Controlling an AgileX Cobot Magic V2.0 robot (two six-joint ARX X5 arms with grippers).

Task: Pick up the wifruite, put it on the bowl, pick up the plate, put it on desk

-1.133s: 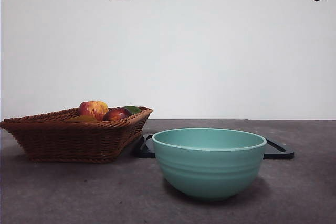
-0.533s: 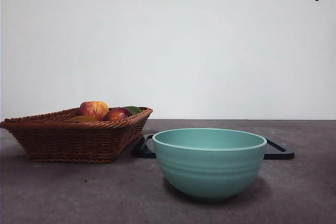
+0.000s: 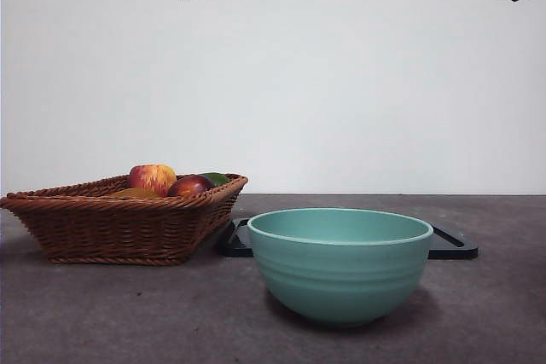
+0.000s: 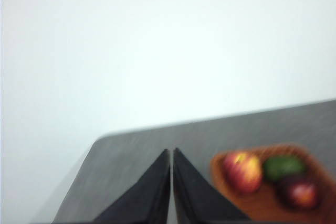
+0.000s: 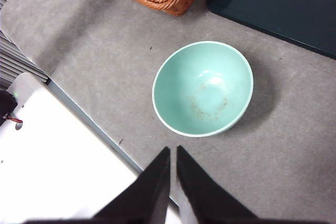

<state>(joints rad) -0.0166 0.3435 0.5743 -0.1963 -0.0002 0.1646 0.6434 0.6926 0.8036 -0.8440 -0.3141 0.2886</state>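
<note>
Left tool (image 4: 171,153), jaws pressed together, hangs high beside the basket (image 4: 247,203) of fruit. Right tool (image 5: 172,150) (also pressed together) hovers off to the right of the bowl (image 5: 202,88) on the table (image 5: 283,156).

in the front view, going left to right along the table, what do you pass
wicker basket holding the apple, then the dark red fruit → teal bowl → the right end of the black tray behind it.
</note>
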